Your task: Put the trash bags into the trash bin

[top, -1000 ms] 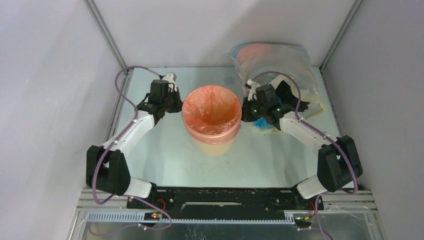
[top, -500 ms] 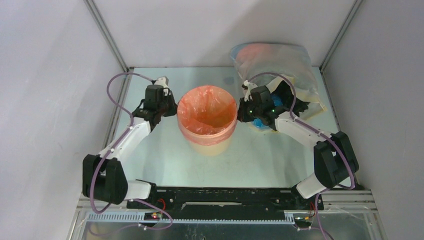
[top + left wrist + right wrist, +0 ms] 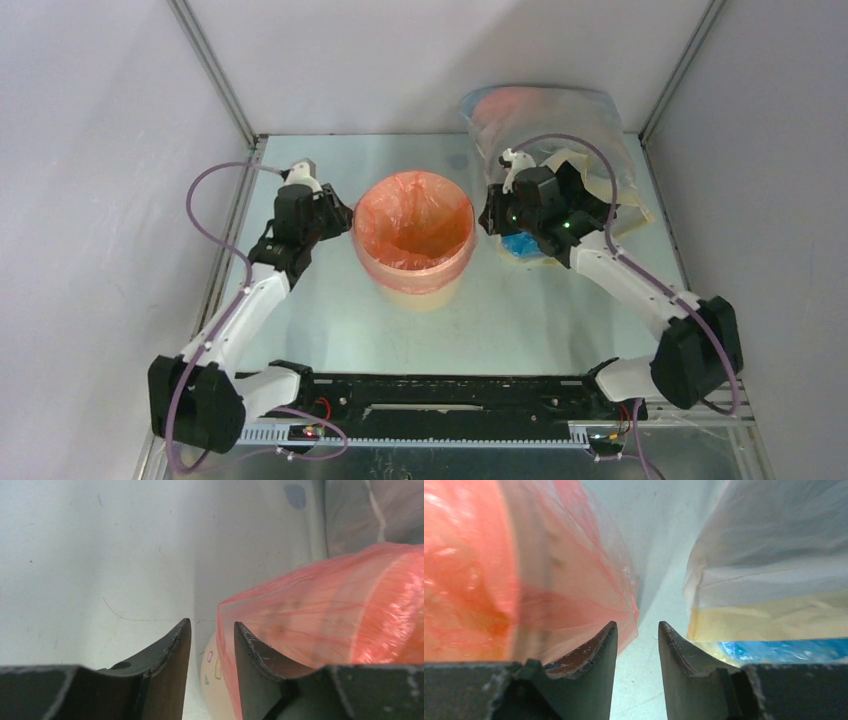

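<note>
Trash bin: a round cream trash bin (image 3: 432, 292) is seen near the middle of the desk (image 3: 330, 300), between the two arms; small printed motifs are made out on its outer wall in the left wrist view.
Orientation: the bin stands upright with its mouth facing up, its long axis square to the desk.
Contents: an orange-red trash bag (image 3: 415, 232) is spread inside as a liner and folded out over the rim; nothing else can be made out inside.
Left end effector: the left end effector (image 3: 342, 216) is held at the bin's left rim, its fingers narrowly apart; the folded-over bag edge is seen at the gap, but a grip on it is not shown.
Right end effector: the right end effector (image 3: 488, 216) is held at the bin's right rim, its fingers narrowly apart, with bare desk seen through the gap and the red film just beside the left finger.
Obstruction: a large clear plastic bag (image 3: 560, 115) stands at the back right corner, close behind the right wrist; orange, black and blue things are seen through it.
Blue pack: a blue pack (image 3: 520, 246) lies on the desk just under the right wrist, near the bin.
Other: a small blue sticker (image 3: 458, 161) is seen on the desk behind the bin.
</note>
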